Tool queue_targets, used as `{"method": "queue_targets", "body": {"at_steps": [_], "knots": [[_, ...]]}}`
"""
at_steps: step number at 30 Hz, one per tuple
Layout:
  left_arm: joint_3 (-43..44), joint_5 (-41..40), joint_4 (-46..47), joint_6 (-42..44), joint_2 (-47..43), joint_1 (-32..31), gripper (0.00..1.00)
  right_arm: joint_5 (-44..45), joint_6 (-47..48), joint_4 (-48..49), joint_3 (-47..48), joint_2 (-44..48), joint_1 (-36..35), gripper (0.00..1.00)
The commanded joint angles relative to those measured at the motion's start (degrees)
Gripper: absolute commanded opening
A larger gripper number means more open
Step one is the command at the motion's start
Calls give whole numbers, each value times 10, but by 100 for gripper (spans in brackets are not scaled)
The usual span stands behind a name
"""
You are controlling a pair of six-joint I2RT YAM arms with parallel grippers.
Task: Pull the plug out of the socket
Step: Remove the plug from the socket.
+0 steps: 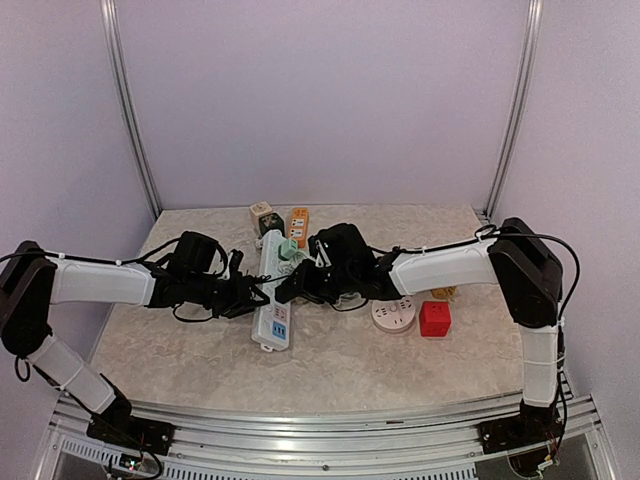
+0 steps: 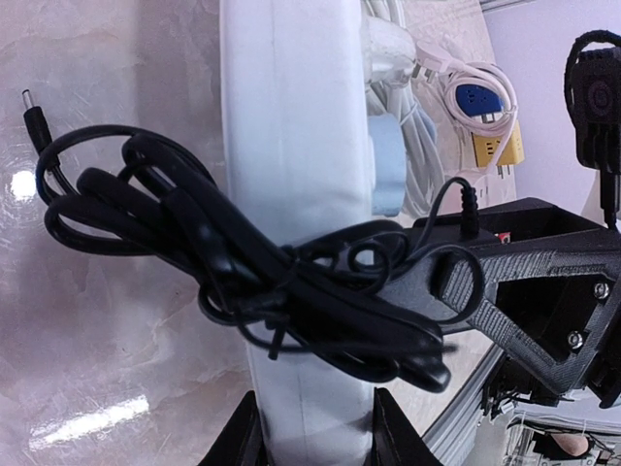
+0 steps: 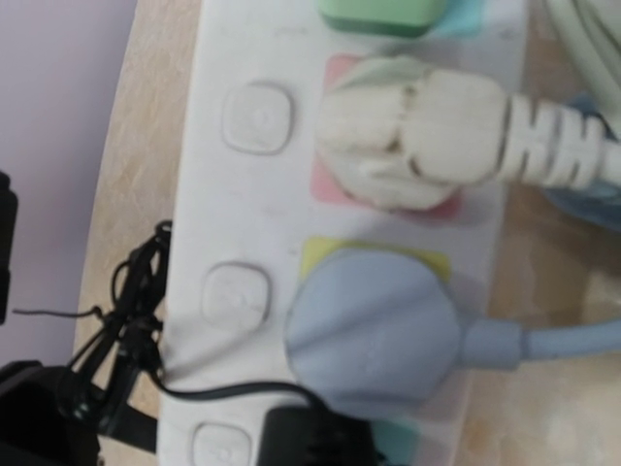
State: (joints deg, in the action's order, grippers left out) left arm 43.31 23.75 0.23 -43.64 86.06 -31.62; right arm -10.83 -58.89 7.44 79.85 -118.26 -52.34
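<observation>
A white power strip, the socket (image 1: pixel 272 305), is held up lengthwise above the middle of the table. It carries a green plug (image 3: pixel 378 12), a white plug (image 3: pixel 417 131), a round pale-blue plug (image 3: pixel 374 330) and a black plug (image 3: pixel 310 437) with a thin black cable. My left gripper (image 2: pixel 309 432) is shut on the middle of the socket (image 2: pixel 296 175), one finger on each side. A bundle of black cable (image 2: pixel 223 262) lies across the socket. My right gripper (image 1: pixel 289 288) is down over the socket and closed around the black plug; its fingers are hard to tell from the plug.
A round white socket (image 1: pixel 394 315) and a red cube (image 1: pixel 435 318) lie right of the strip. An orange strip (image 1: pixel 298 226) and a small cube adaptor (image 1: pixel 262 216) lie at the back. A coiled white cord (image 2: pixel 417 126) lies beside the strip.
</observation>
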Motion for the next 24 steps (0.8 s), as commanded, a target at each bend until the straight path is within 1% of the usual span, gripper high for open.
{"method": "queue_targets", "body": {"at_steps": [1, 10, 13, 19, 24], "knots": [[19, 42, 70, 28, 0, -6, 0, 19, 30, -32, -2, 32, 5, 0], [25, 34, 57, 35, 8, -6, 0, 118, 95, -166, 81, 23, -21, 0], [26, 31, 54, 37, 9, -6, 0, 136, 104, -195, 103, 14, -26, 0], [27, 32, 53, 39, 9, -7, 0, 141, 104, -201, 108, 12, -26, 0], [27, 32, 52, 38, 10, -7, 0, 113, 92, -175, 96, 20, -19, 0]]}}
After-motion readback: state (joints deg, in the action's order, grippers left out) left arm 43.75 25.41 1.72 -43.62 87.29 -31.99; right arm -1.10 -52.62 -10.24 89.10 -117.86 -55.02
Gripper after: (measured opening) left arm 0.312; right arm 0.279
